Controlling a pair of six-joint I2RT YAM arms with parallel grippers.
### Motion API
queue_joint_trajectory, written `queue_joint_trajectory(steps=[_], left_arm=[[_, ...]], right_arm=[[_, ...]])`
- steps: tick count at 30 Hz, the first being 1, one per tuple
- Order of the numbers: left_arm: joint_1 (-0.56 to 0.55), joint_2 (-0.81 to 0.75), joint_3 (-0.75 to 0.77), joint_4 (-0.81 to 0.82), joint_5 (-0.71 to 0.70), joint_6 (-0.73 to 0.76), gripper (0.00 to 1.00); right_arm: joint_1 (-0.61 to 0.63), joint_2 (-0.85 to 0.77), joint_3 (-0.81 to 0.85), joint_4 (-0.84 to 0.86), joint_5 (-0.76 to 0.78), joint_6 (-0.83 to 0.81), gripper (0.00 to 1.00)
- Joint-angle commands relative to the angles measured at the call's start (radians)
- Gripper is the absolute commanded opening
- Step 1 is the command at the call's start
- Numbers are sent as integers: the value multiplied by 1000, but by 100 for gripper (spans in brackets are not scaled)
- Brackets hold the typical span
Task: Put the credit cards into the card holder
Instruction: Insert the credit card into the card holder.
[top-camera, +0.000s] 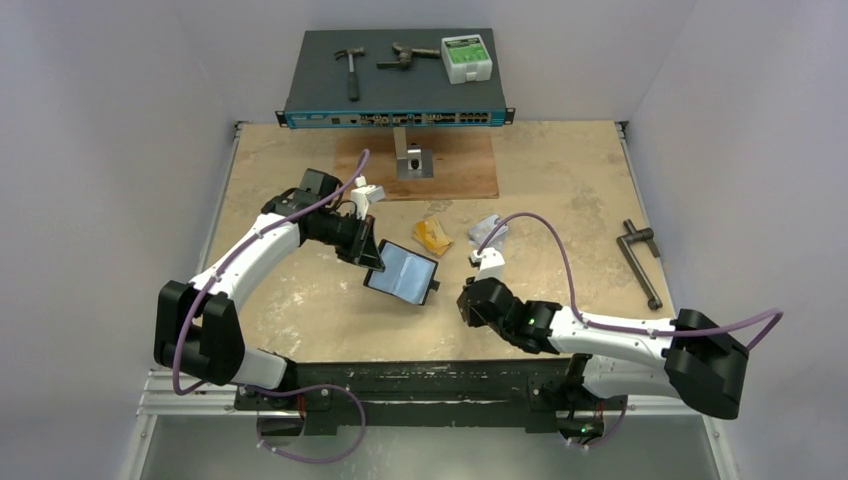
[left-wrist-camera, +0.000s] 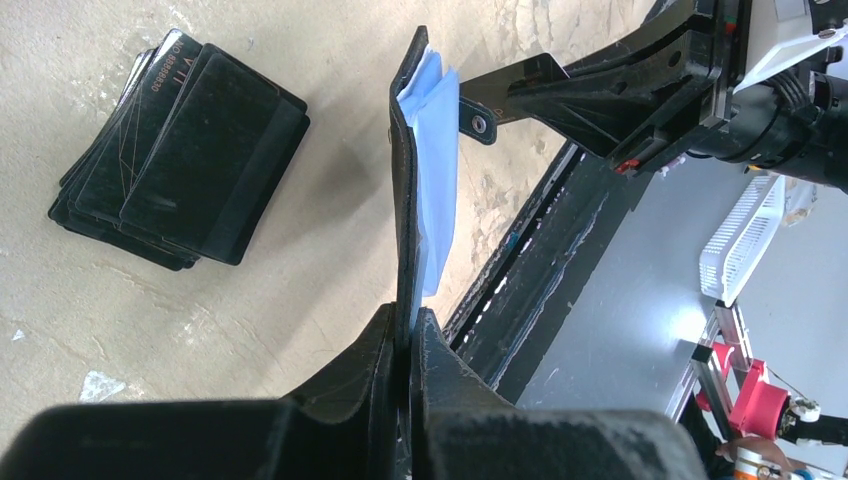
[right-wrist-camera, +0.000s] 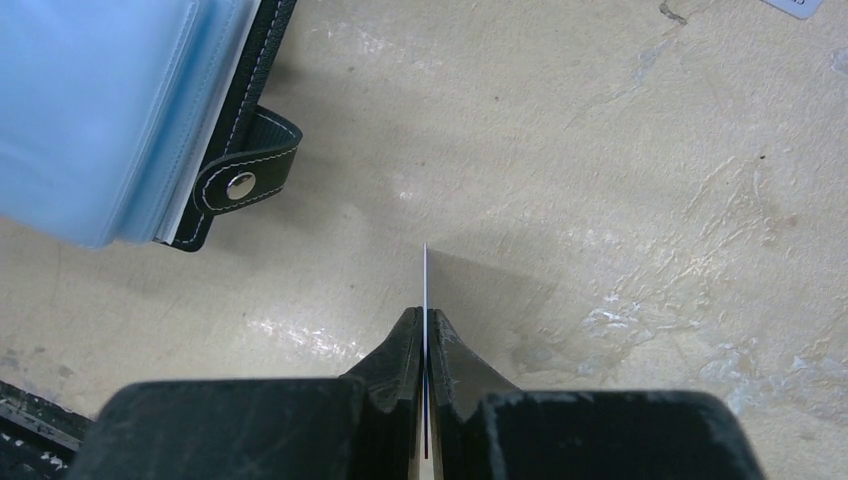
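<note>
Card holder (left-wrist-camera: 408, 200) clamped in left fingers (left-wrist-camera: 372, 372); right fingers (right-wrist-camera: 398, 362) pinch credit card (right-wrist-camera: 425, 285) edge-on; stacked cards (left-wrist-camera: 185, 155): digits blurred.

Plain pale lilac-grey walls (top-camera: 100, 150) close me in on three sides. I work over a worn, scuffed tan wooden tabletop (top-camera: 560, 200), with a reddish-brown wooden board (top-camera: 470, 170) lying at its far side. Behind that sits a flat dark grey metal box with a blue port-lined front (top-camera: 400, 92). Below the near edge, the smooth grey floor (left-wrist-camera: 620, 300) catches a soft white glare.
</note>
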Motion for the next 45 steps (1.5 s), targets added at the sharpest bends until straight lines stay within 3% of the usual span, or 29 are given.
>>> queue_joint_trajectory(steps=[1,8,13,19,26,36,45], left_arm=[[7,-22,24,22,21,-13,0],[13,-18,15,21,42,4,0],[20,-31,33,-7,104,53,0],[20,-72,112,-81,234,135,0],[18,-117,184,-222,376,224,0],[17,-136,208,-364,475,347,0],[15,-147,213,-388,498,388,0]], right_arm=[[6,-4,46,-27,30,7,0],[3,-111,137,-90,-26,-102,0],[-13,-293,164,-64,-290,-172,0],[-16,-464,113,155,-489,-191,0],[-16,-389,127,319,-599,-214,0],[-16,-356,145,330,-587,-230,0],[-17,-342,150,309,-536,-209,0]])
